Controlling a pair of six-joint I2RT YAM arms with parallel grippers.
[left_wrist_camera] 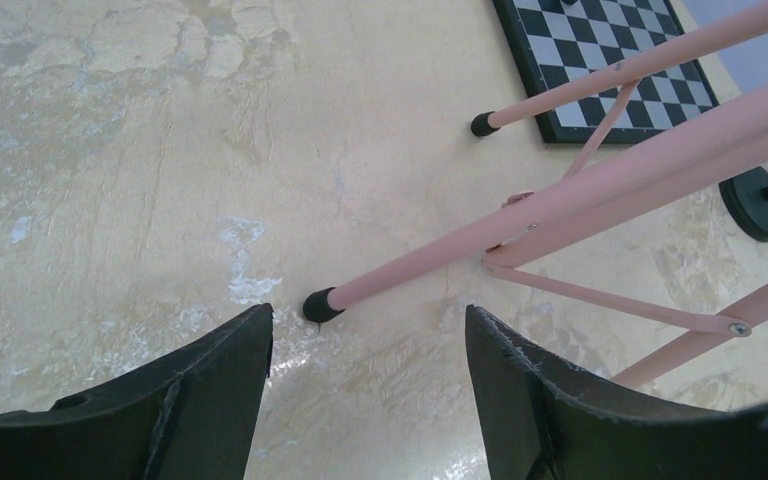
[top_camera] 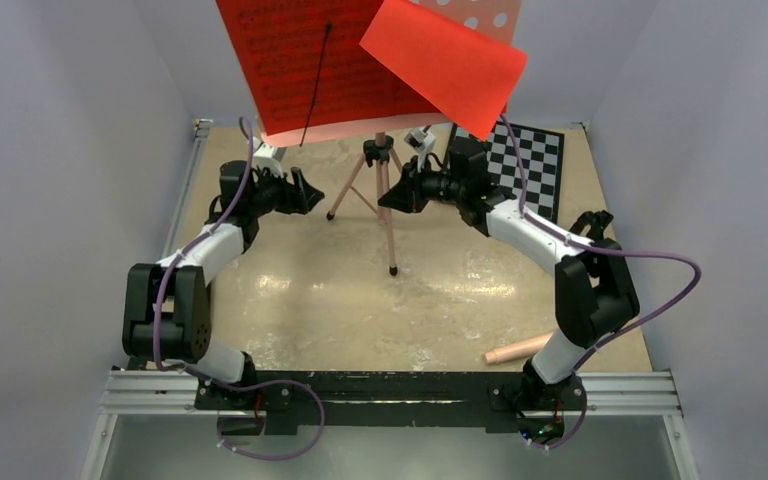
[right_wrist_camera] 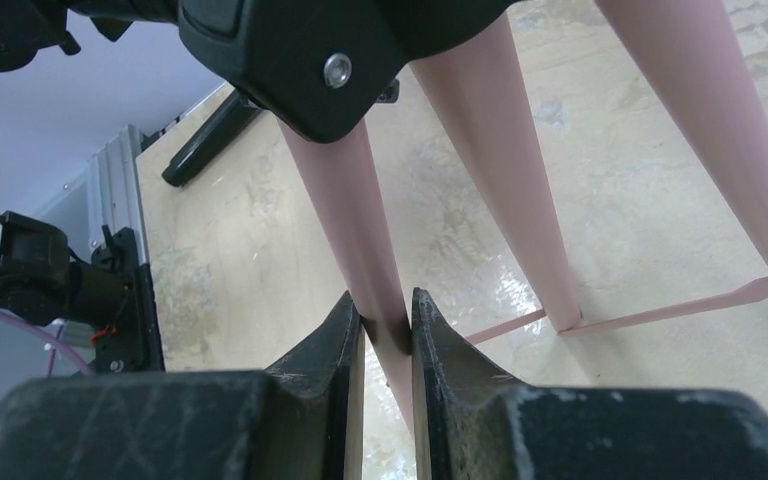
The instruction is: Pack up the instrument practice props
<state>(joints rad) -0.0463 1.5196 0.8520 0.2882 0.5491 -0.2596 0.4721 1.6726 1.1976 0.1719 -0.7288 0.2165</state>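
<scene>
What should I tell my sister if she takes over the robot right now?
Left end effector: open, empty, near a foot of the pink music stand.
Right end effector: shut on one of its legs.
Red pages sit on its tray, one askew.
Round-base mic stand stands beside the tripod.
Done: nothing looks packed yet. Left: everything; microphone not in sight.

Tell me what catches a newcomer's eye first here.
The bright red sheet-music pages fill the top of the overhead view, one tilted askew at right. Beneath them the pink tripod music stand stands mid-table, the right gripper clamped on one leg, the left gripper open near another's foot.
</scene>
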